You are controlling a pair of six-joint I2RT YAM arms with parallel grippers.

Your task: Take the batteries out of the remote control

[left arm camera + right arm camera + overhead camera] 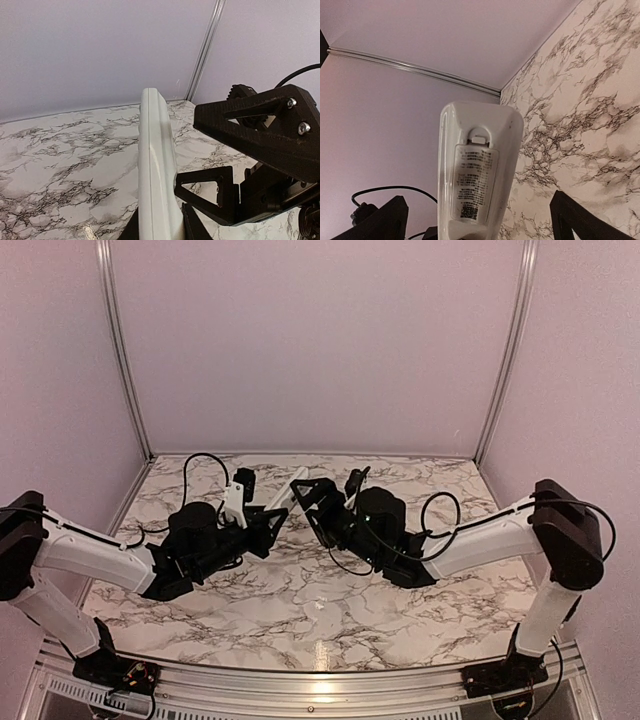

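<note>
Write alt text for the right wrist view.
The white remote control stands close to the camera, back face showing, its labelled battery cover in place. The right gripper is open, its dark fingers in the bottom corners, clear of the remote. Marble table at right, pale purple wall behind.

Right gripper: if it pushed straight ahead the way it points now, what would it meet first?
The slim white plastic remote control, label side facing it, held by the left gripper. It appears to sit between the right gripper's open fingers; the exact gap is unclear.
</note>
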